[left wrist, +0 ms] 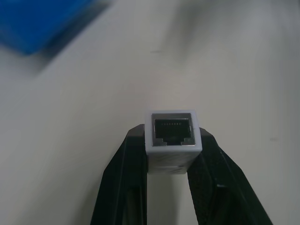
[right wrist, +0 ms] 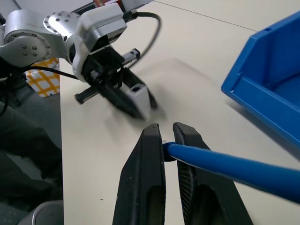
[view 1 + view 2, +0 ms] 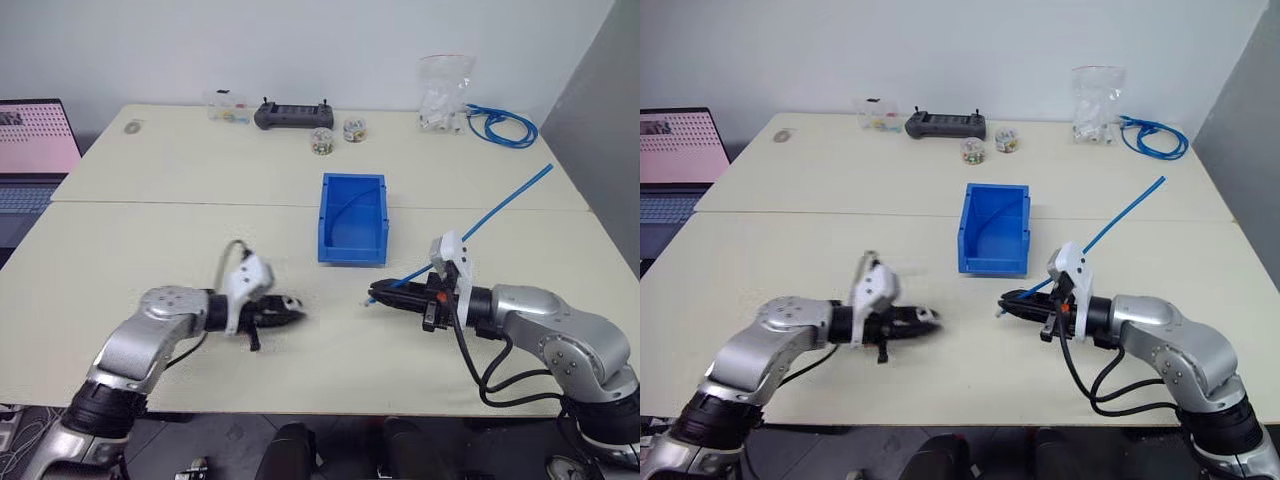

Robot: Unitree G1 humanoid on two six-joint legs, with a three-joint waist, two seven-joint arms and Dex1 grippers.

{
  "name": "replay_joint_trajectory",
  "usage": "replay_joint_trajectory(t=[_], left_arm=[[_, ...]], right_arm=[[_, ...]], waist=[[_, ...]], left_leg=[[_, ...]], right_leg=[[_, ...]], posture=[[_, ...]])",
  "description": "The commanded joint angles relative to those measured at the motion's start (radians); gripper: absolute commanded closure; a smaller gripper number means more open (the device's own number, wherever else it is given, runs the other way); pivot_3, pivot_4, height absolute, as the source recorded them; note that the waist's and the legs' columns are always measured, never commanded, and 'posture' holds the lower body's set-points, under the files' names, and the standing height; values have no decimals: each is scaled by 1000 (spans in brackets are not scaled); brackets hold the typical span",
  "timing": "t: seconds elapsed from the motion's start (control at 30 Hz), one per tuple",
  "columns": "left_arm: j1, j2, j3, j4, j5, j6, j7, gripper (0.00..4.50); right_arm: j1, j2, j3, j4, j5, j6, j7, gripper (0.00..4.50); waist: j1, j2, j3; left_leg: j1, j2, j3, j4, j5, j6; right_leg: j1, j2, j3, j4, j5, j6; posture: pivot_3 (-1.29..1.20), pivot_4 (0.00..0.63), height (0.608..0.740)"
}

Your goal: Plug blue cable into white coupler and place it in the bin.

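Head views: both arms low over the near tabletop (image 3: pixel 150 230), pincers facing each other with a gap between. Left pincer (image 3: pixel 290 318) clamps the coupler (image 3: pixel 926 316), seen as a pale blur at the tips. Right pincer (image 3: pixel 385 296) is closed on the cable (image 3: pixel 490 215) close to its near end; the rest of the cable rises stiffly up and away to the right. Bin (image 3: pixel 353 220) sits mid-tabletop, just beyond the gap, with a thin blue arc inside it that I can't identify. Far edge: a controller (image 3: pixel 293 116), a bag of white parts (image 3: pixel 443 95), and a blue coil (image 3: pixel 503 125).

Left wrist view: coupler (image 1: pixel 172 136) pinched between both fingers (image 1: pixel 123 187), dark socket facing outward, contacts visible, roughly square to the camera.

Right wrist view: fingers (image 2: pixel 149 178) shut on the cable (image 2: pixel 225 164), with the plug tip hidden behind the left one, so its latch orientation is unclear. The left pincer with the coupler (image 2: pixel 137 98) sits just ahead, slightly off-axis and blurred.

Risks: plug and socket aren't lined up, so pushing in could jam or twist the coupler out of the grip. The plug could be rolled the wrong way for the socket. The long free cable could swing into the bin.
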Motion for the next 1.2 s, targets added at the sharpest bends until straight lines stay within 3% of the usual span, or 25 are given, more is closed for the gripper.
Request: replay_joint_trajectory(t=[0.03, 0.33, 0.67, 1.2], left_arm=[[-71, 8, -96, 71, 81, -93, -112, 3703], [-184, -112, -226, 278, 240, -276, -149, 3703], [-189, -133, -223, 244, 259, -217, -149, 3703], [-189, -133, -219, 208, 279, -171, -135, 3703]], right_arm=[[-1, -23, 13, -45, -42, -46, 25, 4421], [-55, 2, 142, -12, -173, -127, 67, 4422], [-203, 85, 330, 123, -321, -141, 121, 4422], [-245, 103, 371, 165, -383, -89, 175, 4423]], waist=[[-5, 0, 0], [-2, 0, 0], [1, 0, -1], [1, 0, -1]], left_leg=[[0, 0, 0, 0, 0, 0], [0, -1, 0, 1, 0, 0], [0, -1, -1, 2, 0, 1], [0, -1, -1, 2, 0, 1]], right_leg=[[0, 0, 0, 0, 0, 0], [1, 1, 0, 0, 0, 0], [1, 0, 0, 0, 0, 1], [1, 0, 0, 1, 0, 0]], posture=[[0, 150, 740], [0, 150, 740], [0, 150, 740], [0, 150, 740]])
